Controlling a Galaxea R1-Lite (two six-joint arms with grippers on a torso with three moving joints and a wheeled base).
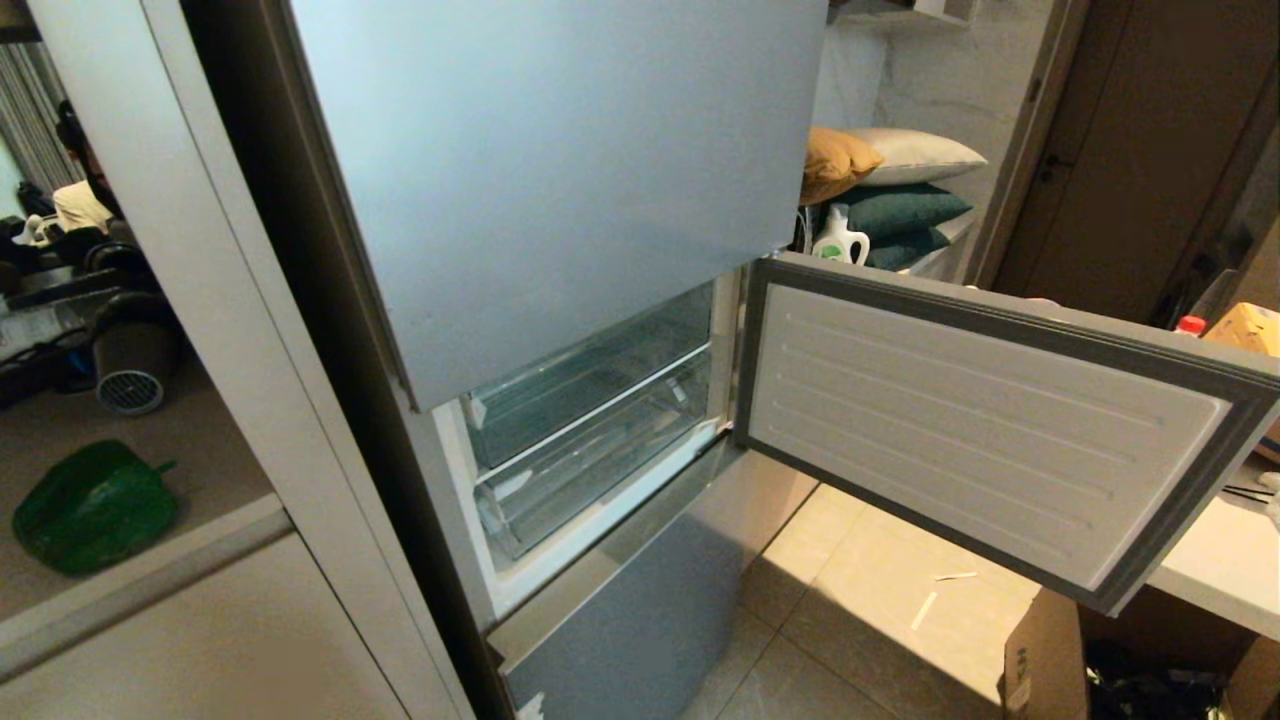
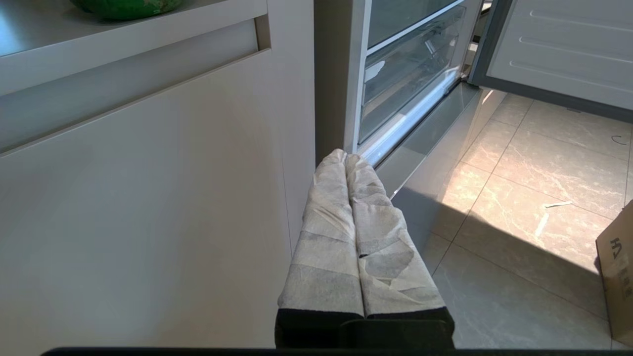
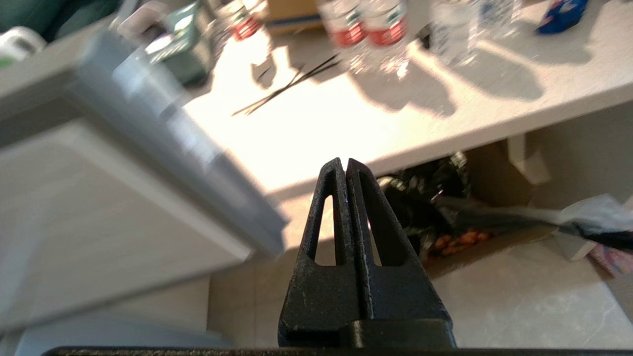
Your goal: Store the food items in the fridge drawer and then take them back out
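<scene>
The fridge's middle door (image 1: 980,420) stands swung open to the right. Behind it the see-through fridge drawer (image 1: 600,450) sits pushed in, with nothing visible inside; the left wrist view also shows the drawer (image 2: 410,64). A glossy dark green bell pepper (image 1: 95,507) lies on the counter left of the fridge, and its lower edge shows as the pepper (image 2: 123,6). My left gripper (image 2: 344,155), wrapped in white tape, hangs shut and empty low beside the cabinet front. My right gripper (image 3: 344,163) is shut and empty, out past the open door's corner. Neither gripper shows in the head view.
A white table (image 3: 321,133) with water bottles (image 3: 376,24) stands to the right of the open door, with a black bag (image 3: 430,198) under it. A cardboard box (image 1: 1050,660) sits on the tiled floor. Cushions and a detergent bottle (image 1: 840,240) lie behind the fridge. A person (image 1: 80,200) sits far left.
</scene>
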